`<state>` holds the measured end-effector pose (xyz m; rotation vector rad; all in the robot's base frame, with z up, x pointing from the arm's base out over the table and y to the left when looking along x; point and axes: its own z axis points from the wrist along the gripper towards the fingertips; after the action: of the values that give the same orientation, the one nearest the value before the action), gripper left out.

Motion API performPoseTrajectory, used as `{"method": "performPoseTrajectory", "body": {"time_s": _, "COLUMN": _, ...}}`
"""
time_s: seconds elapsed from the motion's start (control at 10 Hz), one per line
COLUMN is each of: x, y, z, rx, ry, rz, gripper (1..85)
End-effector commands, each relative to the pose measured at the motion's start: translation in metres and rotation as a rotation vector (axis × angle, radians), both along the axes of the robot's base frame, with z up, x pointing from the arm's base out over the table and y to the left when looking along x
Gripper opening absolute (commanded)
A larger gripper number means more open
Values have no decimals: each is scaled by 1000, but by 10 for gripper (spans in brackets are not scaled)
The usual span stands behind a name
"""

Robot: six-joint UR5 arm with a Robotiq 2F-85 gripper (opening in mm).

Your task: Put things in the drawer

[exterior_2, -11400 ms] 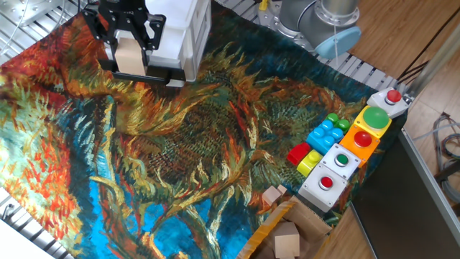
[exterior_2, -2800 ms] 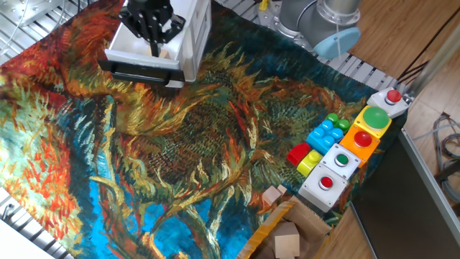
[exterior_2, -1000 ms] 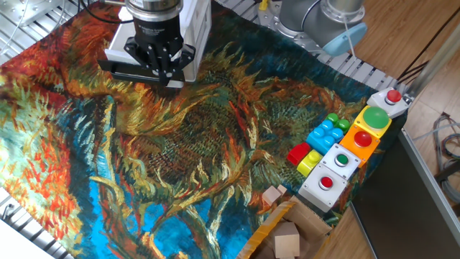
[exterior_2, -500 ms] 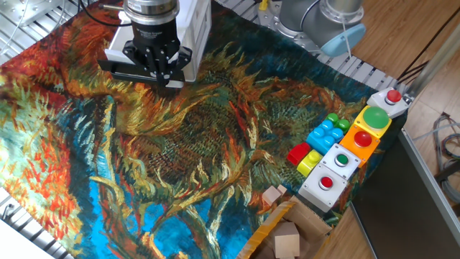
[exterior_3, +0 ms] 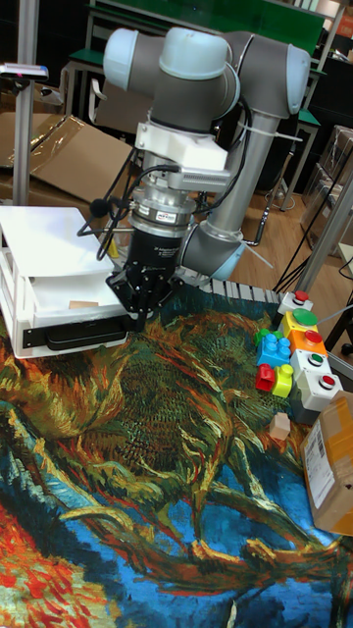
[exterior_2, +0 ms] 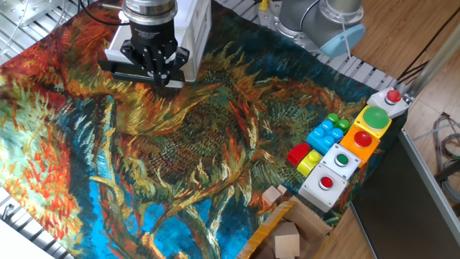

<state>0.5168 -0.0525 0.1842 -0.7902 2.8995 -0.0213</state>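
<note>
Though nearly closed, tool [exterior_3: 143,312] empty.

A robotics lab: UR5 arm [exterior_3: 211,69], button boxes [exterior_2: 352,155], aluminium framing [exterior_3: 25,88]

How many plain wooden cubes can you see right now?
3: one wooden cube on the cloth beside the cardboard box, one cube inside that box, one in the drawer. Others may be hidden.

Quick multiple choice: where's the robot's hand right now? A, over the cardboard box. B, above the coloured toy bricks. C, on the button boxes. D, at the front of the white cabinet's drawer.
D: the hand sits at the front edge of the drawer of the white cabinet, far from the cardboard box and the toy bricks.
</note>
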Motion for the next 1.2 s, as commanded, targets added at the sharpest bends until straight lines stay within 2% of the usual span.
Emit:
{"method": "performPoseTrajectory", "body": {"time_s": 0.0, "x": -10, "y": -11, "z": 0, "rx": 5, "ry": 13, "rz": 1, "gripper": 13}}
{"method": "performPoseTrajectory", "body": {"time_s": 0.4, "x": -21, "y": -21, "z": -1, "rx": 0, "ry": 23, "rz": 11, "gripper": 13}}
{"method": "performPoseTrajectory", "body": {"time_s": 1.1, "x": -18, "y": -20, "z": -7, "rx": 10, "ry": 17, "rz": 21, "gripper": 13}}
